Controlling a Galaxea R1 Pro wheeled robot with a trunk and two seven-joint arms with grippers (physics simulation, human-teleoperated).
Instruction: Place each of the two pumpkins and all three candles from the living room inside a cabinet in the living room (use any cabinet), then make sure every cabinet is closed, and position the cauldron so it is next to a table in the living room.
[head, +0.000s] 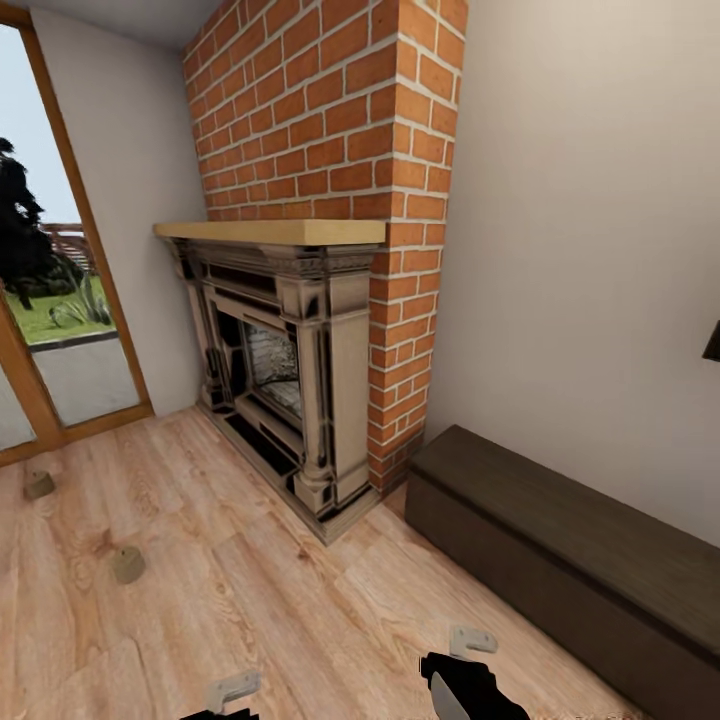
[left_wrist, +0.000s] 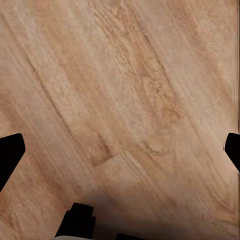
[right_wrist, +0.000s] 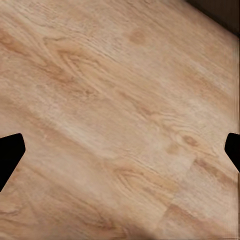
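Two short tan-grey candles stand on the wooden floor at the left, one near the glass door and one closer to me. The long, low dark-brown cabinet runs along the right wall beside the brick chimney, its fronts flush. My left gripper and right gripper hang over bare floor, each open, fingertips wide apart with nothing between them. A corner of the cabinet edges into the right wrist view. In the head view the left gripper and the right gripper sit at the bottom edge. The pumpkins, cauldron and table are out of view.
A fireplace with a wooden mantel stands ahead against a red brick chimney. A tall glass door with a wooden frame is at the left. Wooden floor spreads between me and the fireplace.
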